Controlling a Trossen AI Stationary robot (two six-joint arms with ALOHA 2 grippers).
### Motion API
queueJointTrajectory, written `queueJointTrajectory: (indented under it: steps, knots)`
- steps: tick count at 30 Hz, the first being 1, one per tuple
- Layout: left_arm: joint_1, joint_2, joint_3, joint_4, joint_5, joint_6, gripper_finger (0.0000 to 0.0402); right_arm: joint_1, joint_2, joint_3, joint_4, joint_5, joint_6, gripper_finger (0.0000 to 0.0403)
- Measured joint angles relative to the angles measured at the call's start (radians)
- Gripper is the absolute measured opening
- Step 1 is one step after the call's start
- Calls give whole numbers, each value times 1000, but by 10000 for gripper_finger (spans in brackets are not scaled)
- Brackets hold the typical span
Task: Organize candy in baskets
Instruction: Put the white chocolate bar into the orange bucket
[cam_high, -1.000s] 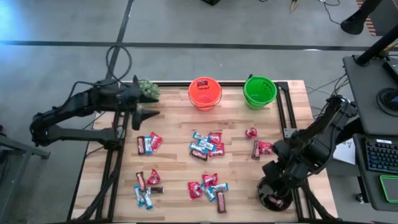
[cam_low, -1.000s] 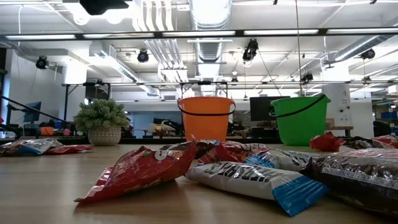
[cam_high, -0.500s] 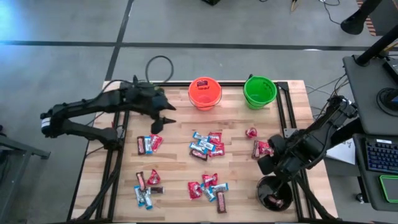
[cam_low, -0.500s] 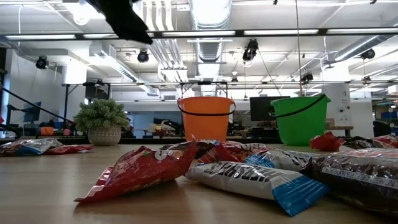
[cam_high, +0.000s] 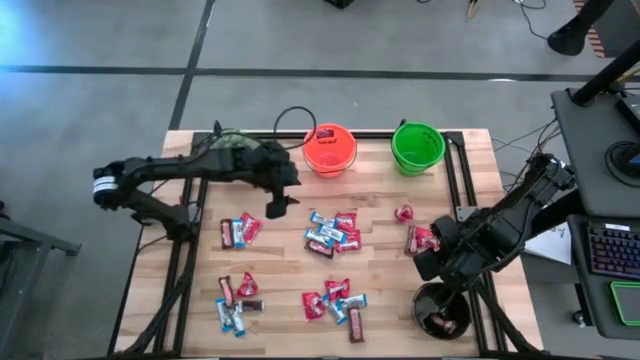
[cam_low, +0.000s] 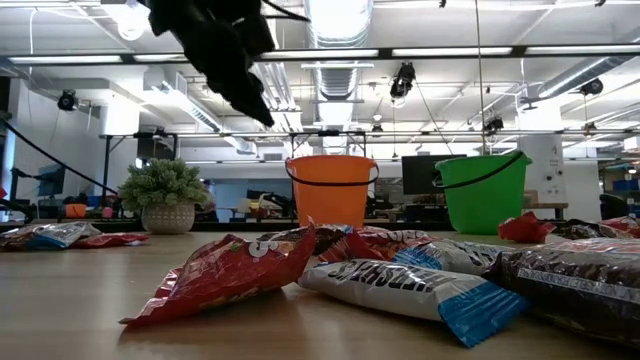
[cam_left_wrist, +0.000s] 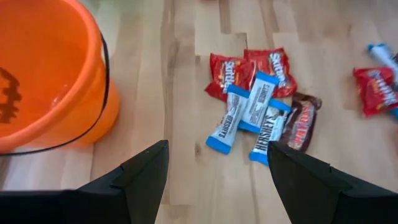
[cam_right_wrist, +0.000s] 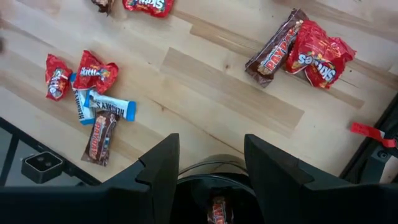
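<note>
The left gripper (cam_high: 277, 205) hangs above the table with its fingers spread wide and nothing between them. In the overhead view it sits just off the orange pail (cam_high: 329, 148), at about seven o'clock from it. The right gripper (cam_high: 436, 262) is parted too and holds nothing; it hovers just above the black bowl (cam_high: 441, 311), which has a dark-wrapped bar (cam_right_wrist: 217, 210) lying in its bottom.

Most of the candy is still loose on the boards. From the left gripper, one pile (cam_high: 239, 230) lies at about eight o'clock, close by: red packets and blue-and-white bars. A bigger heap in the middle of the table (cam_high: 332, 234) lies at about four o'clock, no farther off. The left wrist camera looks past its own fingers onto a cluster where three blue-and-white bars (cam_left_wrist: 249, 115) lie against and over two red packets (cam_left_wrist: 250, 70), with a brown bar (cam_left_wrist: 301, 121) against them. The blue bars lie roughly in line with the gripper's reach, so the fingers, standing to either side of that line, would likely close across their narrow width without a turn of the wrist.

The left arm is clearly nearer those piles. The right arm is nearer the brown bar and red packet pair (cam_high: 421, 239), at about eleven o'clock from its gripper. The green pail (cam_high: 417, 146) stands at the far edge, with no candy visible in it.
</note>
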Motion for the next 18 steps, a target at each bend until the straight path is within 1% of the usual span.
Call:
queueJointTrajectory:
  steps: [9,15,18]
  knots:
    - [1,132,15,42,0,68,255,0,0,0,3,1,0,171]
    - [1,247,118,41,0,93,255,-3,0,0,6,2,4,171]
    - [1,316,195,-7,7,107,255,-3,0,0,7,2,13,171]
